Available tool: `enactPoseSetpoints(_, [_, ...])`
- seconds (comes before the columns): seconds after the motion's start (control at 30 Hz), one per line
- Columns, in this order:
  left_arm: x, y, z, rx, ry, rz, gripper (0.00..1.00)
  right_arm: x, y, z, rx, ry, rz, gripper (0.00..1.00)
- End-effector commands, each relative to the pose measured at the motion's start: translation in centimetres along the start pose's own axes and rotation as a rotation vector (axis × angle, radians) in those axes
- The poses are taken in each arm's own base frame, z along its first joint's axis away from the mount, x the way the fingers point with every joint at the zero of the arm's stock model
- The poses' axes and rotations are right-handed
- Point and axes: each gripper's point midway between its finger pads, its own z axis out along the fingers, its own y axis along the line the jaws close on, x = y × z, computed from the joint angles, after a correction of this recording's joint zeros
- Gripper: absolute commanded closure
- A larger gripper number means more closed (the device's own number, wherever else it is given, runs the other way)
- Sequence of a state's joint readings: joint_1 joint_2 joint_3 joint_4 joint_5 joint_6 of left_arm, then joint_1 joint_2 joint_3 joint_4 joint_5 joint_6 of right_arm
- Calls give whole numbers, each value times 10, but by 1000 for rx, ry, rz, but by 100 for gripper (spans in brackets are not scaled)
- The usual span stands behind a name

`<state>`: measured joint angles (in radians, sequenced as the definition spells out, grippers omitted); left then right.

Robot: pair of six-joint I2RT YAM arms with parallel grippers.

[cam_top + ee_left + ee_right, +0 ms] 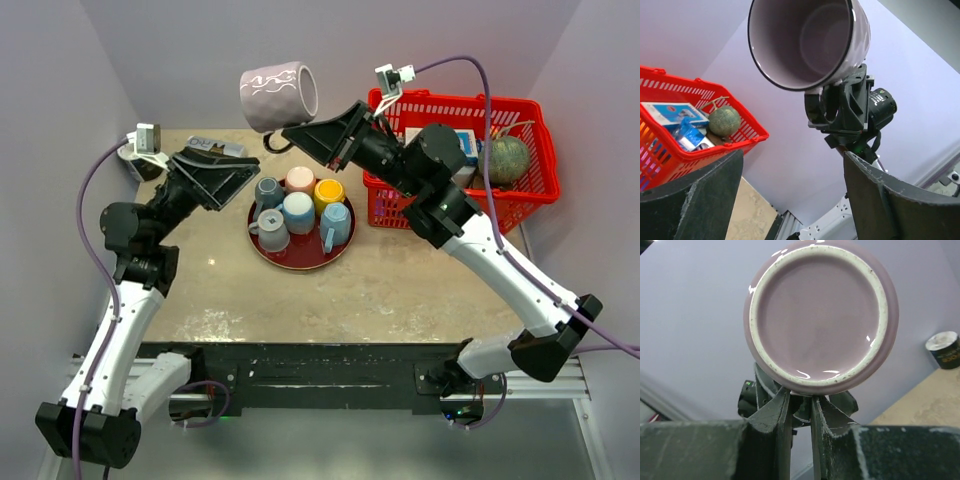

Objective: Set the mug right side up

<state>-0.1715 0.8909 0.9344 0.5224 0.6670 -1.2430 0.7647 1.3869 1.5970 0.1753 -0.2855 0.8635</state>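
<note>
Readable text: none for you. Boxes [670, 112] in red basket [690, 91], 9 o'clock: print blurred. Dark round object [942, 347], 3 o'clock: lettering illegible.

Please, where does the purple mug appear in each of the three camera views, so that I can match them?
Top external: the purple mug is at upper centre, held up in the air, lying on its side.
Left wrist: top centre, its open mouth facing the camera.
Right wrist: upper centre, its base facing the camera.
Shared landmark: the right gripper, clamped at the mug's handle just below it in every view.
</note>
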Motion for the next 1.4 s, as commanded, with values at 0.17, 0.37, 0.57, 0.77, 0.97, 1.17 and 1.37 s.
enactPoseSetpoints(0.17, [-3, -50, -2, 241, 9, 12, 25, -6, 47, -1, -275, -34, -13, 100])
enactPoseSetpoints(0.37, [2, -44, 2, 236, 21, -22, 27, 7, 34, 5, -275, -8, 12, 100])
enactPoseSetpoints(0.57, [10, -34, 10, 217, 52, -82, 41, 23, 29, 10, -286, 27, 27, 100])
enactPoseSetpoints(0.77, [7, -26, 12, 185, 17, -104, 48, 32, 24, 11, -284, 48, 10, 100])
enactPoseSetpoints(0.97, [6, -23, 8, 166, -9, -108, 59, 36, 24, 6, -289, 61, -3, 100])
enactPoseSetpoints(1.17, [7, -21, 5, 136, -22, -92, 63, 40, 23, 1, -283, 76, -4, 100])
enactPoseSetpoints(1.37, [1, -15, -1, 57, -75, -29, 60, 41, 24, -8, -272, 81, -27, 100])
